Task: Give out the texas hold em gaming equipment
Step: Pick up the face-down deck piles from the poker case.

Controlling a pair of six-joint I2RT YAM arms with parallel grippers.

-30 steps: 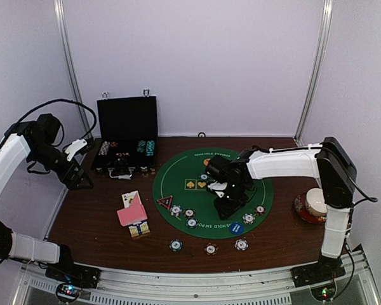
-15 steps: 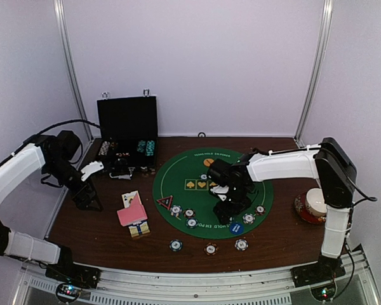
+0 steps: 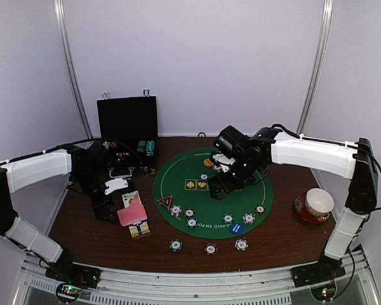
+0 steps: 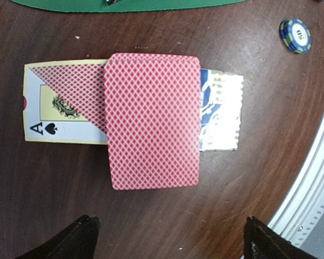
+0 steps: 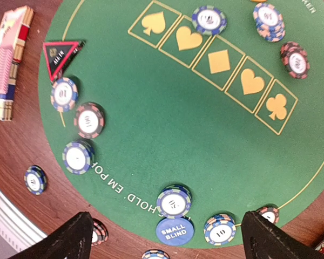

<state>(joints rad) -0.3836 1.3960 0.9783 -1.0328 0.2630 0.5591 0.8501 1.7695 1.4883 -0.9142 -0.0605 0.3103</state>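
Left of the green mat [image 5: 151, 135], your left pincer [image 4: 168, 224] hangs over the pink-backed cards [image 4: 151, 121], fingers spread wide with nothing between them. Above the mat's middle, your right pincer [image 5: 166, 218] gapes just as wide, also empty. Along the mat's near edge sit striped chips [image 5: 89, 120], the blue button [image 5: 174, 230] among them. Three more lie on the worktop [image 4: 54, 178] just off that edge.

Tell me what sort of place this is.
Probably a robot lab booth staged for poker: plain white walls, a green felt mat, with chips and cards laid out.
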